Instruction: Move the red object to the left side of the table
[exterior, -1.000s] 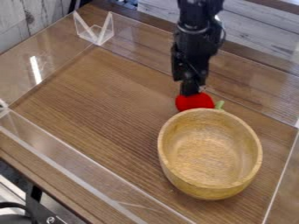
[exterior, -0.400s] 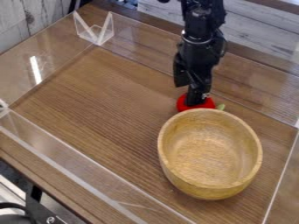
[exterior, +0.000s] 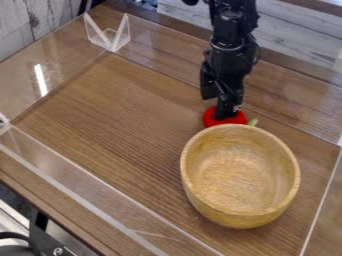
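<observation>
The red object [exterior: 226, 119], a small matte toy fruit with a green tip at its right, rests on the table [exterior: 120, 110] right of centre, just behind the wooden bowl's far rim. My black gripper [exterior: 223, 103] hangs straight down over it, fingertips at the fruit's top and hiding its upper part. The fingers look spread, so the gripper is open. The fruit still sits on the wood.
A large light wooden bowl [exterior: 241, 175] stands at the front right, close to the fruit. Low clear acrylic walls [exterior: 54, 165] edge the tabletop. A folded clear stand [exterior: 107, 33] sits at the back left. Bare wood stretches left of the gripper.
The gripper has shifted slightly right and come down onto the red object, covering more of it. It has held still over the last half second. The fruit and bowl have not moved.
</observation>
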### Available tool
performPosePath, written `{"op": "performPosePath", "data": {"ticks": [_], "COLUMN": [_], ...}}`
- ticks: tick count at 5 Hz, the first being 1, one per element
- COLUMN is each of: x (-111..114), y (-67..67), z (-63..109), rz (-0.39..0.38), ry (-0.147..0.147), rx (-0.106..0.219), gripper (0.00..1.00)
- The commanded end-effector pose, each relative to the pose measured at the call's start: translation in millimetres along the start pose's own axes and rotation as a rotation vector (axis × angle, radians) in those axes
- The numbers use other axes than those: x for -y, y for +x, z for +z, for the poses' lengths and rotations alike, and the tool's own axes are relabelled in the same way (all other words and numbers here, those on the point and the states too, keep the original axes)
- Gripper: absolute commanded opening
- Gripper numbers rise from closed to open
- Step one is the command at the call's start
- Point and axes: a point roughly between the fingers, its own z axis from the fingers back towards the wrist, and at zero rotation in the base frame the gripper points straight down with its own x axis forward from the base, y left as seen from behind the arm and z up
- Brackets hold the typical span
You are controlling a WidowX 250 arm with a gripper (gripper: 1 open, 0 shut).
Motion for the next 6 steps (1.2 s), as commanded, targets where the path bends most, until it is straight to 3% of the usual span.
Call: {"op": "performPosePath", "data": {"ticks": [1, 4, 5, 6], "x": [5.8, 13.3, 15.6, 18.0], "y": [9.7, 15.8, 17.3, 18.1], "z": [-7.6, -14.7, -14.8, -14.6], "rz": [-0.006, -0.007, -0.007, -0.006], "ry": [-0.003, -0.040, -0.050, -0.061], "rx": [0.005, -0.026, -0.037, -0.050], "gripper": [1.00, 1.00, 0.00, 1.00]}}
